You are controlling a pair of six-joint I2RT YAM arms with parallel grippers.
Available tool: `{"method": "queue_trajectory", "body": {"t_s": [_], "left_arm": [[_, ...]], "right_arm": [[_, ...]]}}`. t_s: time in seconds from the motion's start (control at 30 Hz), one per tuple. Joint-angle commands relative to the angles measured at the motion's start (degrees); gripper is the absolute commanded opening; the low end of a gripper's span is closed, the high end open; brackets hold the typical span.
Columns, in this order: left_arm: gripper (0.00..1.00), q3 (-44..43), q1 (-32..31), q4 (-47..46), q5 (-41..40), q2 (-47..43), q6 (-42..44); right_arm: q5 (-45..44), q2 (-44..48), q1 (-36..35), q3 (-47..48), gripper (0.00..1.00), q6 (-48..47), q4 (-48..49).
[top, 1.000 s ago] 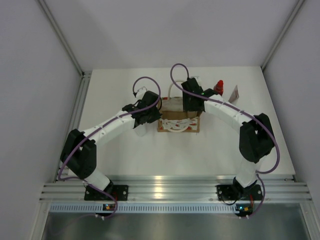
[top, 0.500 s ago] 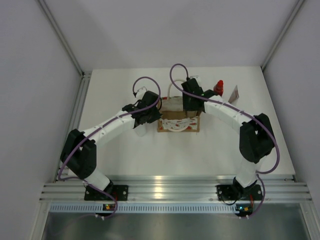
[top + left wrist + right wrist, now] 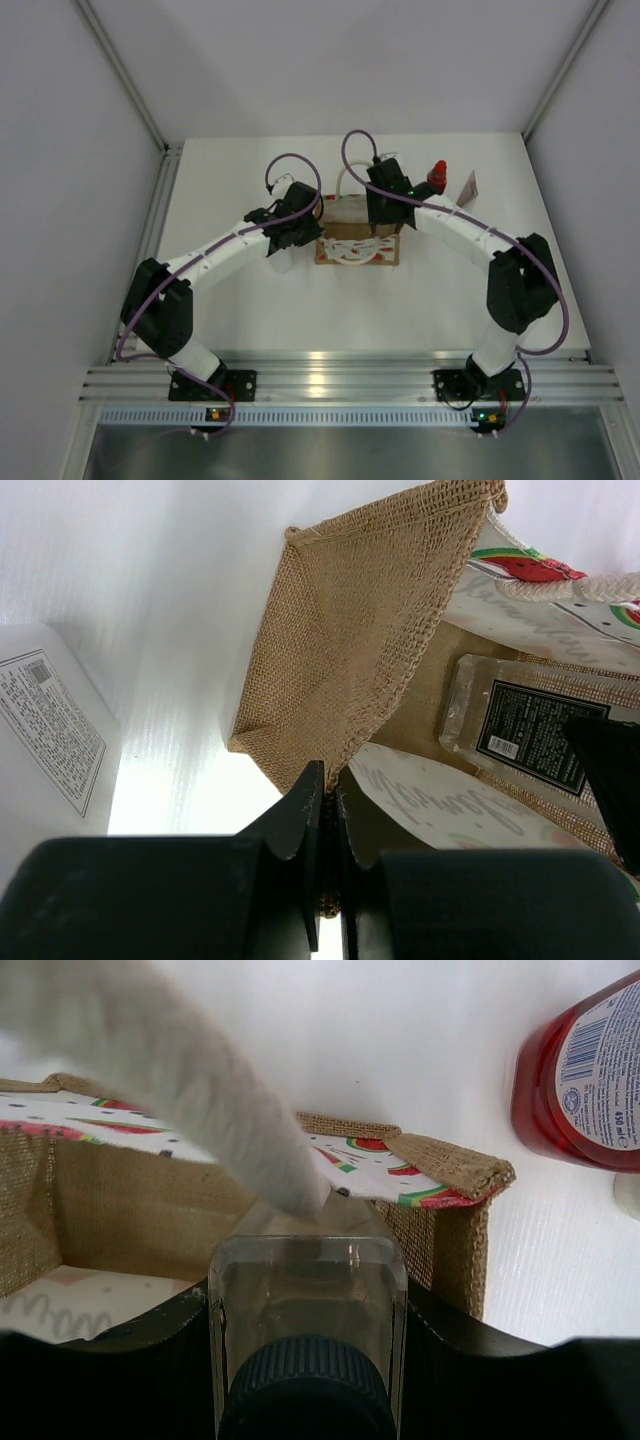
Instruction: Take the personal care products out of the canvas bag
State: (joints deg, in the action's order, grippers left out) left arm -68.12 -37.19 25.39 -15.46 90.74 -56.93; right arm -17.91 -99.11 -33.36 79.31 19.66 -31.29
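Left fingers point(image 3: 300, 825) closed, we pinch the bag point(image 3: 345, 640) wall; our right fingers point(image 3: 120, 1370) clamp the bottle point(image 3: 305, 1300) (clear, dark cap) inside it, red bottle point(image 3: 580, 1070) nearby.

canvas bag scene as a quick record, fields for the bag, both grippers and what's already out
bag: canvas bag, upright, mid-table
left gripper: shut on the bag's side wall
right gripper: shut on pale bottle, which sits in the bag
already out: red bottle, white bottle, beige pouch
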Motion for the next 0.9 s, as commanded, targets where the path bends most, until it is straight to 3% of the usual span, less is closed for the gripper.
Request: {"method": "queue_trajectory", "body": {"t_s": [0.0, 0.4, 0.7, 0.87], "left_arm": [[0.00, -0.61, 0.45, -0.43, -0.97, 0.14, -0.73], [0.01, -0.44, 0.36, -0.34, -1.15, 0.23, -1.43], [0.50, -0.44, 0.45, -0.43, -1.59, -1.35, -0.99], [0.69, -0.88, 0.45, -0.34, -1.24, -2.41, -0.47]], "right_arm": [[-0.29, 7.08, -1.18, 1.82, 0.00, -1.29, 4.66], [2.52, 12.18, -1.18, 5.33, 0.00, -3.75, 2.90], [5.52, 17.80, -1.18, 9.63, 0.00, -4.45, -1.40], [5.43, 20.62, -0.74, 13.50, 0.00, -5.42, -4.65]]}}
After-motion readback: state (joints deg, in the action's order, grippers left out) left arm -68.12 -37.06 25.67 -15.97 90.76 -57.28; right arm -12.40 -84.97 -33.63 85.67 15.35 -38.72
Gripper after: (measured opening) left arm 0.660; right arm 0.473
